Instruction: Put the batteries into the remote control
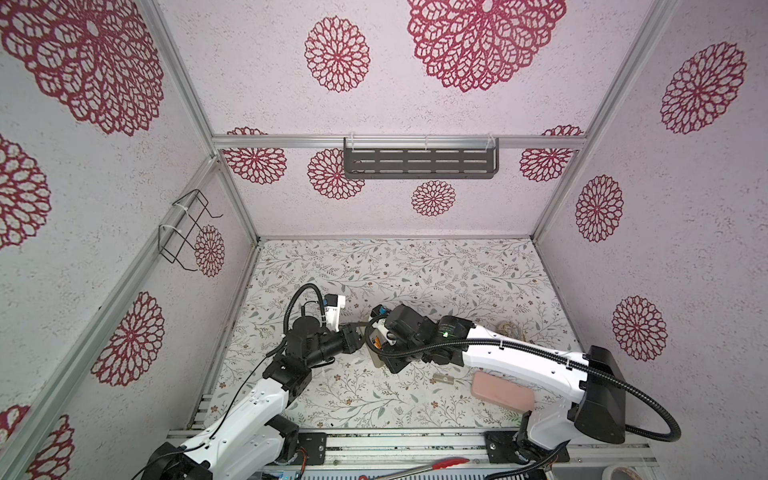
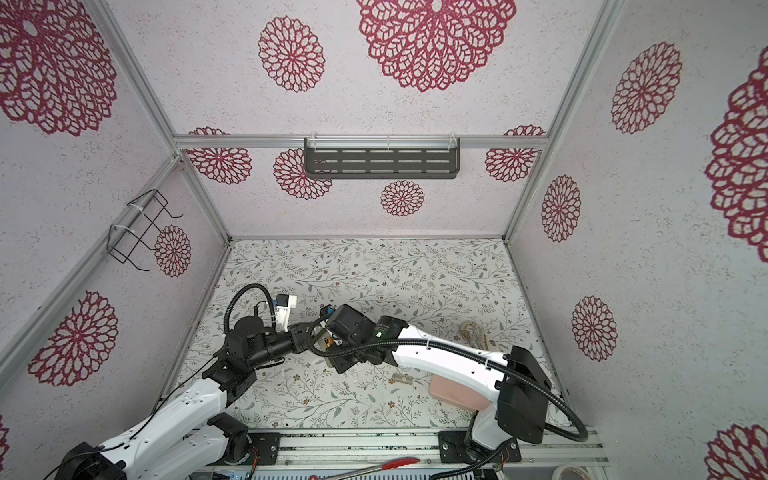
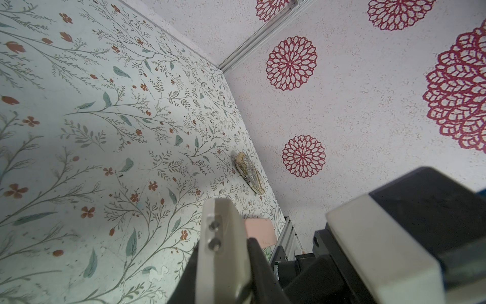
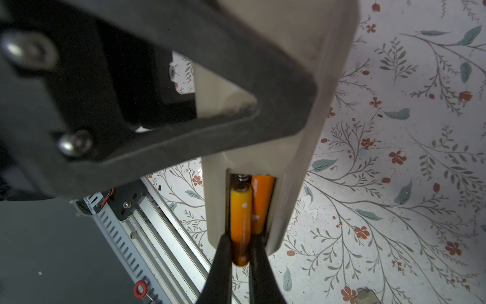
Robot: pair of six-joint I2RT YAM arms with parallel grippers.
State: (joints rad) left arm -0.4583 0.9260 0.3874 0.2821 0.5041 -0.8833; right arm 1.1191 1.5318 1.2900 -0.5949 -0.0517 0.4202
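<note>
While the remote control [image 4: 297, 158] is clamped by the left gripper [image 1: 358, 333] above the desk [image 4: 394, 184], left of its middle, the first battery [image 4: 261, 202] lies seated. The second battery [image 4: 240, 223], pinched by the right gripper [image 4: 240, 252], should be pressed against the spring [image 4: 243, 177] and lowered flat before release.

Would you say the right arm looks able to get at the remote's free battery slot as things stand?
Probably yes: the left gripper holds the uncovered remote, and the right gripper has its battery over the free slot, beside the seated battery.
</note>
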